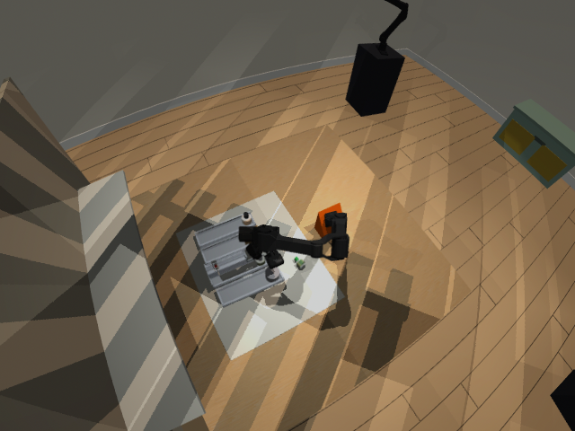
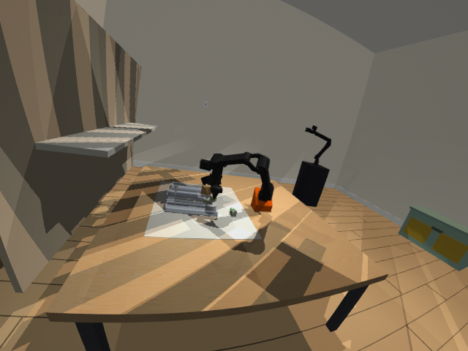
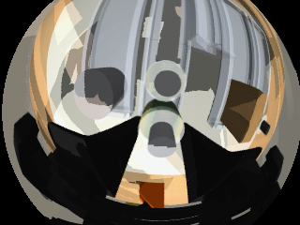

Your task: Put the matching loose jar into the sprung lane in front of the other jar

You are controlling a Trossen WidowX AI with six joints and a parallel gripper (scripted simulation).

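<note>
From the top view, my black gripper [image 1: 272, 260] is clamped on the pale dark-lidded jar [image 1: 274, 264] at the grey lane tray's [image 1: 217, 236] front edge, centre frame. I'd push straight and slowly.

Exterior: open bench [image 2: 189, 279] lies right; a small green jar [image 2: 232, 211] stands nearby.

Wrist: the matching jar [image 3: 167, 81] sits directly ahead, lane walls close either side.

My arm [image 1: 296, 244]: black. Its base [image 1: 323, 216]: orange. Lane rack [image 1: 217, 241]: grey. Mat [image 1: 260, 329]: white. Table [image 2: 189, 279]: striped tan wood.
</note>
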